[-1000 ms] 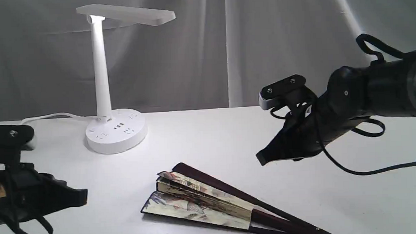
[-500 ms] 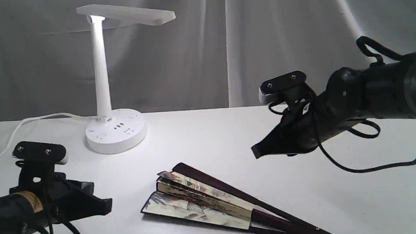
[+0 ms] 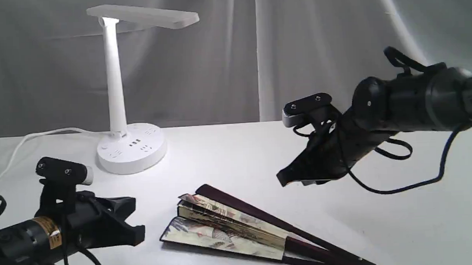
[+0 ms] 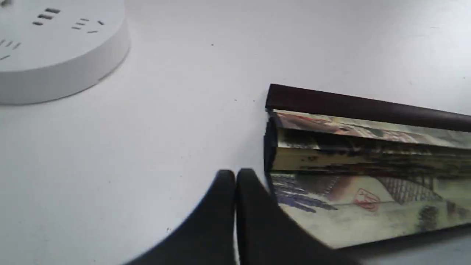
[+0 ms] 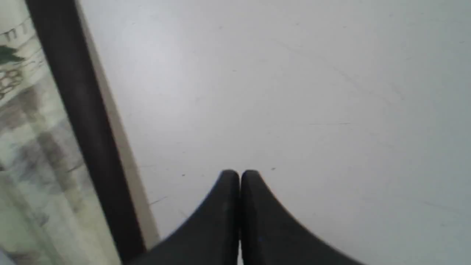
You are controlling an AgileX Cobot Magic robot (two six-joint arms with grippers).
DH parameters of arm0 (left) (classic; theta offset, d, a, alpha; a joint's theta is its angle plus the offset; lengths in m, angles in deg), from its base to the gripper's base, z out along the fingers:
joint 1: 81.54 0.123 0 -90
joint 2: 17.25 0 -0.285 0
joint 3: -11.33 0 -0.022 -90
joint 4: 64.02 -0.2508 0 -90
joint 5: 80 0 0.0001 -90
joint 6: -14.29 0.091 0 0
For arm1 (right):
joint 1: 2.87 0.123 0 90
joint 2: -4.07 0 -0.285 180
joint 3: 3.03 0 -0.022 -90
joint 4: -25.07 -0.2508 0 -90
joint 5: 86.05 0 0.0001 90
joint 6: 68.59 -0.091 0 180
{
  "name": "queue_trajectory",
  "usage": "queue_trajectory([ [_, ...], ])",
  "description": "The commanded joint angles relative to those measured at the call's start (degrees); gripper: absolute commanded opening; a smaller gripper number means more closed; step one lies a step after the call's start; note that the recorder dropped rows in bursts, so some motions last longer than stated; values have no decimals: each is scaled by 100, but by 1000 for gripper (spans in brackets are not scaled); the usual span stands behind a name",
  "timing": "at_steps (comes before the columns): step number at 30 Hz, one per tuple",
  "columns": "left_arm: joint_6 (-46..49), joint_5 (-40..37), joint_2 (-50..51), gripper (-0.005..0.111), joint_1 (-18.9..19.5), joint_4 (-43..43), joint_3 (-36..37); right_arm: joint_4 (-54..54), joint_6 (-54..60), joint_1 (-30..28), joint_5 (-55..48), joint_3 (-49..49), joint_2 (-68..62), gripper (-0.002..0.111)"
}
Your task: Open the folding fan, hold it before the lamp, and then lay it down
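The folding fan (image 3: 227, 227) lies on the white table near the front, only partly spread, its maroon guards running toward the front right. The left wrist view shows its painted pleats (image 4: 368, 165); its dark guard (image 5: 84, 129) crosses the right wrist view. The white lamp (image 3: 130, 148) stands at the back left with its flat head lit. My left gripper (image 3: 139, 234) is low at the front left, shut and empty, just short of the fan's paper end; its tips (image 4: 235, 176) touch each other. My right gripper (image 3: 283, 180) hovers above bare table just behind the fan, shut and empty (image 5: 239, 176).
The lamp's white cord (image 3: 20, 144) runs off to the left along the table. A grey curtain (image 3: 296, 48) hangs behind the table. Black cables (image 3: 399, 185) loop under the right arm. Bare table surface (image 3: 420, 228) lies to the right of the fan.
My left arm has swung in from the left edge toward the fan's paper end. My right gripper has shifted left and slightly down behind the fan. The fan has not moved.
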Motion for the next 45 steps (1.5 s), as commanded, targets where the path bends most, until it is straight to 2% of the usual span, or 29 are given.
queue_trajectory([
  [1,-156,79,19,0,-28,-161,-18,-596,709,19,-502,-276,-192,0],
  [6,-166,79,19,0,-28,-193,-18,-1710,1738,19,-480,-312,-303,0],
  [10,-166,79,19,0,-28,-193,-18,-2158,2107,19,-715,-312,-303,3],
  [13,-166,65,19,0,-28,-189,-18,-2173,2119,19,-763,-312,-303,16],
  [18,-194,54,19,0,-28,-234,-18,-2251,2119,19,-865,-312,-303,44],
  [23,-194,54,19,0,-28,-234,-18,-2251,2119,19,-877,-312,-303,56],
  [26,-323,30,19,0,-28,-232,-18,-2189,2119,19,-908,-312,-303,58],
  [33,-921,16,19,0,-28,-960,-18,-2214,2119,19,-1038,-312,-442,58],
  [39,-921,133,191,0,-28,-984,-18,-2214,2108,19,-840,-312,-733,58],
  [45,-921,426,338,0,-28,-984,-18,-2214,2108,19,-1164,-312,-808,58],
])
